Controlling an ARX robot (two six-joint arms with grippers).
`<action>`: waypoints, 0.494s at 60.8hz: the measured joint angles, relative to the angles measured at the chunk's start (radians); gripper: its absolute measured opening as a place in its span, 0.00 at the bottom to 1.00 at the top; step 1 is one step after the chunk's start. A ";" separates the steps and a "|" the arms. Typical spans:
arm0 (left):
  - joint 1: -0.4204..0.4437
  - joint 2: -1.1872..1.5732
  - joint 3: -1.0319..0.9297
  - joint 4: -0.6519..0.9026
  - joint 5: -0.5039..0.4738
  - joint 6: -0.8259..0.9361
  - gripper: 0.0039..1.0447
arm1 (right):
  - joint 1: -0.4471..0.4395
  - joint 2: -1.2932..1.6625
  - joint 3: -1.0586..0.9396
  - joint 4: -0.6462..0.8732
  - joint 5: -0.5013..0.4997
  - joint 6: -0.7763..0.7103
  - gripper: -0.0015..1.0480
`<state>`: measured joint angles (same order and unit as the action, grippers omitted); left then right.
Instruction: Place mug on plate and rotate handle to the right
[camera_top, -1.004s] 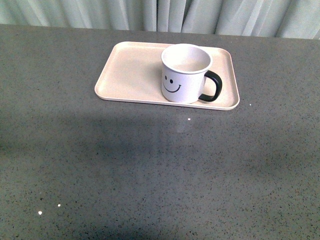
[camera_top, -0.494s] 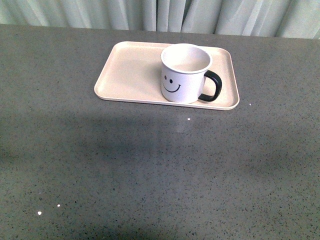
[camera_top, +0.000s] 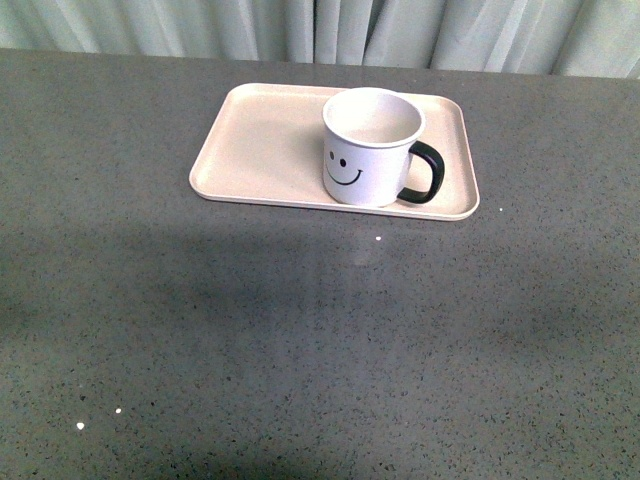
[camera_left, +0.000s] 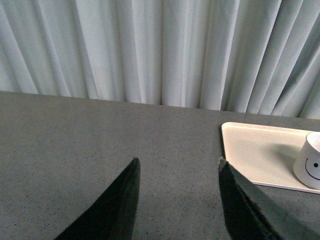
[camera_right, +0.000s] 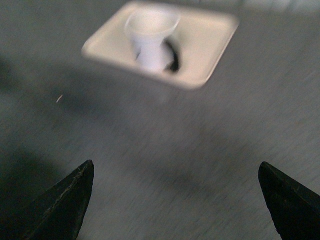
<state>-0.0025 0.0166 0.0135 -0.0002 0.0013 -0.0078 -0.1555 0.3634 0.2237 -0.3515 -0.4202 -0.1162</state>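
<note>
As nothing has shifted since the earlier frames, the left gripper (camera_left: 177, 161) is parted and empty. The right gripper (camera_right: 175, 164), blurred, appears wide open and empty. Well beyond both, the mug (camera_top: 368, 150) stands on the right half of the plate (camera_top: 260, 140), with the handle (camera_top: 425, 172) pointing right.

Your grey speckled table (camera_top: 300, 340)
You see the pale pinkish plate (camera_top: 260, 140) lying flat on it, set close to its far edge.

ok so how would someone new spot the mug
On the grey table, near the curtain, lies a pale pinkish plate. The mug stands on its right half: white, with a black smiley face and a black handle pointing right.
</note>
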 joint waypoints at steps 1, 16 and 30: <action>0.000 0.000 0.000 0.000 0.000 0.000 0.62 | -0.010 0.040 0.017 -0.003 -0.023 -0.008 0.91; 0.000 0.000 0.000 0.000 -0.001 0.002 0.91 | 0.058 0.998 0.546 0.322 0.033 -0.069 0.91; 0.000 0.000 0.000 0.000 -0.001 0.002 0.91 | 0.269 1.461 0.908 0.251 0.143 -0.056 0.91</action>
<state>-0.0025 0.0166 0.0135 -0.0002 0.0002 -0.0055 0.1139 1.8240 1.1320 -0.1009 -0.2775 -0.1719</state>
